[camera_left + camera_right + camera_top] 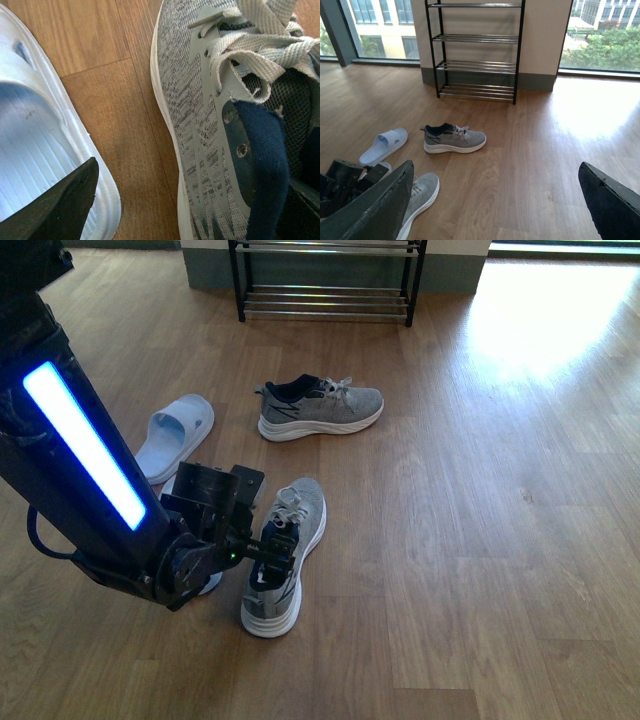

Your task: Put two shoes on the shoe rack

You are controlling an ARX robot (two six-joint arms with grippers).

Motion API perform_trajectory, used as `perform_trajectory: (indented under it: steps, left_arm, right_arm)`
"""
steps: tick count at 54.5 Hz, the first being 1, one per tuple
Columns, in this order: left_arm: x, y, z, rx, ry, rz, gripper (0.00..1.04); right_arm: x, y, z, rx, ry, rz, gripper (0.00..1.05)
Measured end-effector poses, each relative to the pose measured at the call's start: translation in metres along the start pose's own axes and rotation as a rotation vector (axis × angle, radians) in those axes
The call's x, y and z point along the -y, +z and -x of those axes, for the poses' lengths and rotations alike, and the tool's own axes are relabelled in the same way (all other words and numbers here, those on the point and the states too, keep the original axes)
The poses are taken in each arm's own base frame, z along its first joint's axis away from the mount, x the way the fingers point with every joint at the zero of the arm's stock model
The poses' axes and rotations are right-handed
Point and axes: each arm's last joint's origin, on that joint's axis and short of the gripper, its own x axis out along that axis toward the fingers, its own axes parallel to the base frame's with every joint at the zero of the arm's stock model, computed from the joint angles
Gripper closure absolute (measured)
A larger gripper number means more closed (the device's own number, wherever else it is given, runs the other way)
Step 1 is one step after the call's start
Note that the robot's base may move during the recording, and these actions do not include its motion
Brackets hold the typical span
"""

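Two grey knit shoes with white soles lie on the wooden floor. The near shoe [293, 540] points away from me, and my left gripper [268, 552] hangs open over its heel opening. In the left wrist view one black finger [60, 205] is over a pale slipper [35, 140]. The other finger [306, 212] is at the navy collar of the shoe [200, 125], which the jaws straddle on one side. The far shoe [320, 408] lies on its sole, side-on. The black shoe rack [325, 285] stands at the back wall. My right gripper [495, 205] is open above bare floor, holding nothing.
A pale slipper [175, 435] lies left of the far shoe, and another pokes out under my left arm [80, 450]. The right wrist view shows the rack [475, 50] with chrome rod tiers against a wall between windows. Open floor stretches to the right.
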Motion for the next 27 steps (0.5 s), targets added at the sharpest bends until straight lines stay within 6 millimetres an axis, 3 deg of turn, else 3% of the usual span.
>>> perform_trajectory:
  steps: [11, 27]
  left_arm:
    - [0.0041, -0.0004, -0.0067, 0.024, 0.023, -0.008, 0.09]
    - [0.0036, -0.0022, -0.0105, 0.030, 0.074, -0.042, 0.51]
  right_arm:
    - [0.0000, 0.0000, 0.0000, 0.000, 0.000, 0.000, 0.09]
    - [0.0000, 0.0000, 0.0000, 0.000, 0.000, 0.000, 0.09]
